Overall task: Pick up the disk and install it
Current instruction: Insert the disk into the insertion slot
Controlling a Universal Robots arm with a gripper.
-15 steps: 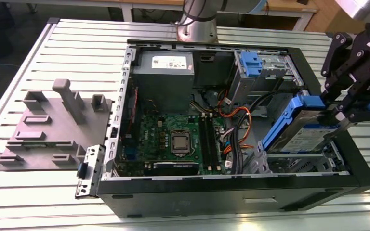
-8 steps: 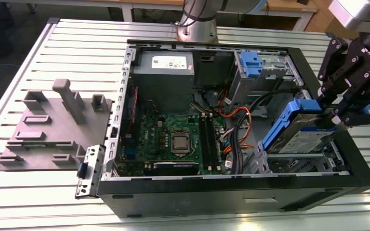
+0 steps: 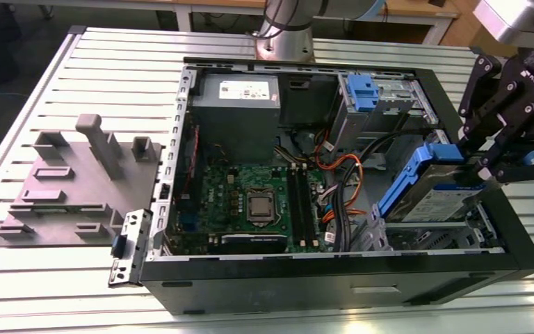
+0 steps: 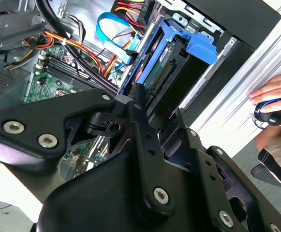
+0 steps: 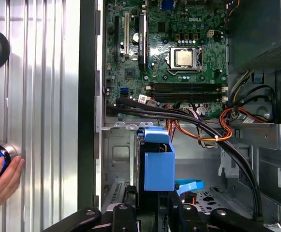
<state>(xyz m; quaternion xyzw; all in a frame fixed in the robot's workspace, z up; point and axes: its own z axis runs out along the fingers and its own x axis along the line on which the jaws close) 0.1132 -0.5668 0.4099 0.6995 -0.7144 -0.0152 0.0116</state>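
Observation:
The disk [image 3: 431,200], a silver-grey drive with a white label in a blue carrier frame, hangs tilted over the drive bay [image 3: 434,235] at the near right corner of the open computer case, in the exterior view. My black gripper [image 3: 469,164] is shut on the disk's end away from the blue tab. In the first wrist view the blue carrier [image 5: 158,164] stands edge-on between my fingers, above the grey bay metal. The second wrist view has the disk [image 4: 171,63] just beyond the gripper linkage, its connector edge facing the camera.
The case [image 3: 341,278] lies open on a slatted metal table [image 3: 109,76]. Inside are a grey power supply [image 3: 239,97], the motherboard [image 3: 253,202], cable bundles [image 3: 341,174] and another blue carrier [image 3: 361,90] at the back. A grey fixture plate [image 3: 72,184] lies at the exterior view's left. A person's hand [image 5: 0,176] rests beside the case.

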